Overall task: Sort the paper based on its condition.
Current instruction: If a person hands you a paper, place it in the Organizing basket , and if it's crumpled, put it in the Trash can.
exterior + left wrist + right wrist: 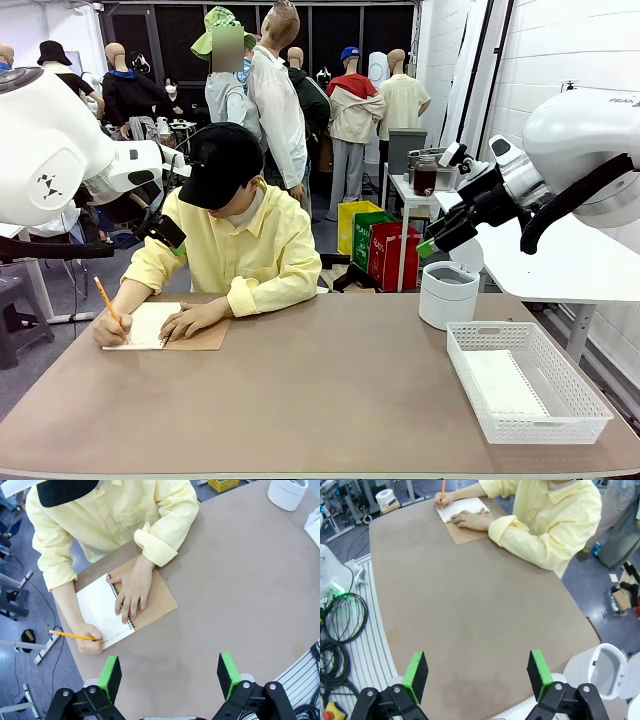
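The brown table (330, 400) takes up most of the floor in front of me. A person (250, 250) in a yellow shirt and black cap sits at its far edge, around 11 o'clock, bent low over their work. The white left arm (50, 140) hangs high at 9 o'clock and the white right arm (590, 150) at 3 o'clock, both well above the tabletop.

A white mesh basket (550, 430) sits at 4 o'clock on the table. What looks like a flat white sheet of paper (500, 385) lies on its floor, though I cannot be sure through the mesh. A round white bin (447, 295) stands at 2 o'clock, just beyond the basket and apart from it.

At 10 o'clock a spiral notebook (160, 602) lies open with its tan cover folded out flat. The person's writing hand (90, 644) rests on the white page, and the other hand (131, 592) lies flat across the spiral binding.

The left gripper (169, 677) hangs over the table on the near side of the notebook. Its jaws are spread wide with nothing between the green pads. The right gripper (477, 676) hangs over bare tabletop, with the bin at 4 o'clock in its wrist view, and it is also spread wide and empty.

An orange pencil (75, 636) is held in the writing hand with its tip on the page.
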`<action>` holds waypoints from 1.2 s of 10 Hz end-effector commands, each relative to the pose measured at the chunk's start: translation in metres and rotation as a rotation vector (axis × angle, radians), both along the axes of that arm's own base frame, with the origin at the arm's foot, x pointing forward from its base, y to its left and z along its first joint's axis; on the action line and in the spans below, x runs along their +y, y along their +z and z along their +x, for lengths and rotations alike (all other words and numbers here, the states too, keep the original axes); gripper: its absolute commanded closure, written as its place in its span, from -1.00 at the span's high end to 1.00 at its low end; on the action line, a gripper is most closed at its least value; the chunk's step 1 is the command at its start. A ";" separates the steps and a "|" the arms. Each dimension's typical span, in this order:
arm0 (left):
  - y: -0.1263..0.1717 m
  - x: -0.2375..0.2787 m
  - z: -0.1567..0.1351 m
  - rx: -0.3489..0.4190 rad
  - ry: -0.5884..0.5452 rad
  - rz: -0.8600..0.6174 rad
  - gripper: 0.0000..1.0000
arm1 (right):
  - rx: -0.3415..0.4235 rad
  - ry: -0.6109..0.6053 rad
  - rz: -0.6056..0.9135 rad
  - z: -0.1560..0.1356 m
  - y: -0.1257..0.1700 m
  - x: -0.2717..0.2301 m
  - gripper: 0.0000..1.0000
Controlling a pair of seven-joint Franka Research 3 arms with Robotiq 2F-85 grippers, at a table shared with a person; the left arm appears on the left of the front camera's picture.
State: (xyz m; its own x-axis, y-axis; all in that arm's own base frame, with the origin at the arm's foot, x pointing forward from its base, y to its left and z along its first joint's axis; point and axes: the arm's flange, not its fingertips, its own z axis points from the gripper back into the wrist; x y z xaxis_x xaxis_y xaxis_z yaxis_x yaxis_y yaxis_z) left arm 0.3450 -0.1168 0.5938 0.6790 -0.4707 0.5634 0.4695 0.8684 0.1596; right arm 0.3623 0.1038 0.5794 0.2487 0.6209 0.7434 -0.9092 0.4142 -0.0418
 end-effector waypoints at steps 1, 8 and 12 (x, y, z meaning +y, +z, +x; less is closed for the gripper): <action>0.000 0.001 0.000 0.007 -0.001 -0.001 1.00 | -0.001 0.008 0.015 0.000 0.000 0.001 1.00; 0.000 0.001 0.000 0.007 -0.001 -0.001 1.00 | -0.001 0.008 0.015 0.000 0.000 0.001 1.00; 0.000 0.001 0.000 0.007 -0.001 -0.001 1.00 | -0.001 0.008 0.015 0.000 0.000 0.001 1.00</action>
State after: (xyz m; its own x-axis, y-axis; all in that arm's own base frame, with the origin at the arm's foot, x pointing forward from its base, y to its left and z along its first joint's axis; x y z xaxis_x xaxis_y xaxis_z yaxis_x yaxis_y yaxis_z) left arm 0.3450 -0.1168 0.5938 0.6790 -0.4707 0.5634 0.4695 0.8684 0.1596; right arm 0.3622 0.1038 0.5794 0.2486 0.6210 0.7433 -0.9092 0.4142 -0.0419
